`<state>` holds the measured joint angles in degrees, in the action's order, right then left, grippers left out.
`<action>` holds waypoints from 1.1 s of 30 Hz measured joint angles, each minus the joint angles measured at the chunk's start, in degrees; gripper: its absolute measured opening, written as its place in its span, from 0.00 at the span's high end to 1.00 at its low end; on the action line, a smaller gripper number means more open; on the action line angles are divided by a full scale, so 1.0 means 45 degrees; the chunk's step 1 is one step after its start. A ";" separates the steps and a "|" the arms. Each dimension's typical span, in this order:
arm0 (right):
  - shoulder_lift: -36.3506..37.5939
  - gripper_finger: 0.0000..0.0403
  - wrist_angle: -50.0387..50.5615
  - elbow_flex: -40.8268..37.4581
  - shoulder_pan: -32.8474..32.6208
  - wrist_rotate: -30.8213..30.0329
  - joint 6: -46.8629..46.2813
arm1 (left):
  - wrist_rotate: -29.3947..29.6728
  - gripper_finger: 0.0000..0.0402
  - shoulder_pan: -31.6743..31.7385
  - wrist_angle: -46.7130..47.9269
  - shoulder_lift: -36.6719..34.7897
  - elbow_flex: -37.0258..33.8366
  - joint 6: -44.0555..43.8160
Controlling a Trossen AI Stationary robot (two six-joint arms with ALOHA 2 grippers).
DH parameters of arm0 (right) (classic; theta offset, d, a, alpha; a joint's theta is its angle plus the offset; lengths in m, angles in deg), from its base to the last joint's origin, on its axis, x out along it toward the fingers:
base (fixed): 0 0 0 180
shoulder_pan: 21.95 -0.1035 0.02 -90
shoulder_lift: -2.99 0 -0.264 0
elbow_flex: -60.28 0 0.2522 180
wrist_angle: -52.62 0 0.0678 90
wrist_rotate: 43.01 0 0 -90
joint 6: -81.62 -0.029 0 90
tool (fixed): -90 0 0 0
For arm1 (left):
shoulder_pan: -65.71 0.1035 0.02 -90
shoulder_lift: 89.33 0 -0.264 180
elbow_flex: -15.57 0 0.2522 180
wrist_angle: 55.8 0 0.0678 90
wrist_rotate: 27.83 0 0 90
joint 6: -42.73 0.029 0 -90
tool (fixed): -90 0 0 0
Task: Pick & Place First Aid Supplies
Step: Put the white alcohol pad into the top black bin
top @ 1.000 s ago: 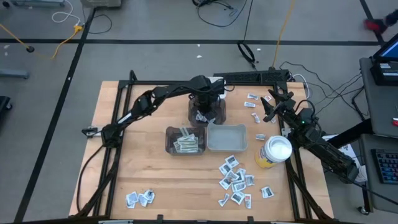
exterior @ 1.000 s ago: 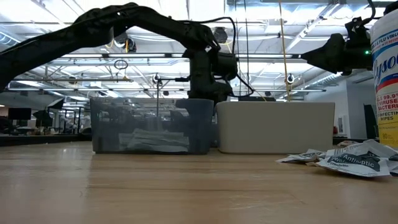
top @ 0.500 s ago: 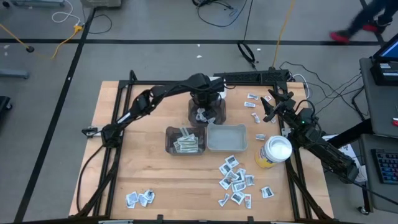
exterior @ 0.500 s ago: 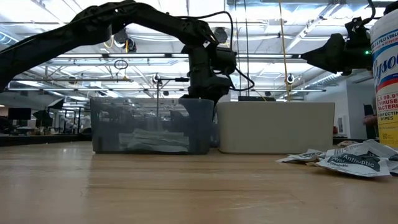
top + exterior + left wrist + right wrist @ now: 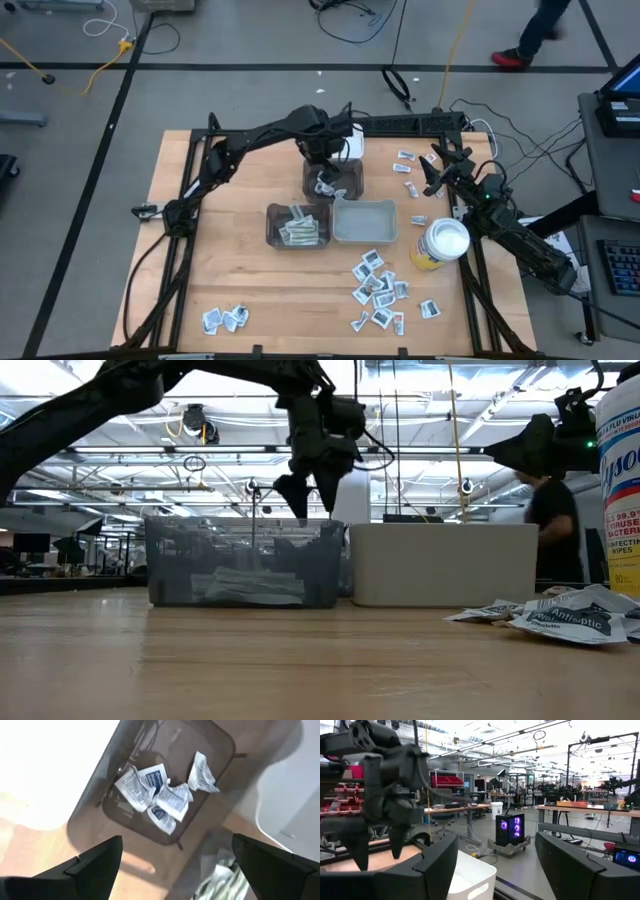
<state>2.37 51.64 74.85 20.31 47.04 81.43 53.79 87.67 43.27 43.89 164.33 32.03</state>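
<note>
Left wrist view: left pincer (image 5: 172, 862) open, empty, above the dark bin (image 5: 333, 180) near the table's far edge, which holds several sachets (image 5: 155, 792). Right pincer (image 5: 432, 172) open, idle by the right edge. Striped wrappers fill the middle bin (image 5: 297, 226); many packets (image 5: 378, 285) remain loose near the front edge.

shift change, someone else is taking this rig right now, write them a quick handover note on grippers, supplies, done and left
Left gripper: open and empty, above the far dark bin.
Right gripper: open, empty, waiting at the table's right edge near the yellow canister.
Done: several white sachets lie in the far dark bin; strip wrappers in the near dark bin.
Left: the white bin looks empty. Loose packets remain: a pile at front right, a few at front left, and small ones at back right.
</note>
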 joint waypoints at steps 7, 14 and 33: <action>0.0000 0.35 0.0000 0.0001 0.0001 0.0002 0.0000 | -0.0024 0.09 -0.0663 0.0991 -0.0265 0.0000 -0.1272; 0.0000 0.35 0.0003 0.0000 0.0000 -0.0002 0.0000 | -0.0018 0.09 -0.1957 0.0615 -0.1204 -0.0550 -0.2676; 0.0004 0.35 -0.0005 0.0002 0.0002 -0.0002 0.0000 | -0.0191 0.10 -0.6886 -0.2360 -0.8044 -1.0435 -0.7673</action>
<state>2.39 51.62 74.86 20.32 47.03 81.43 52.93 56.69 32.65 7.70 117.38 -2.50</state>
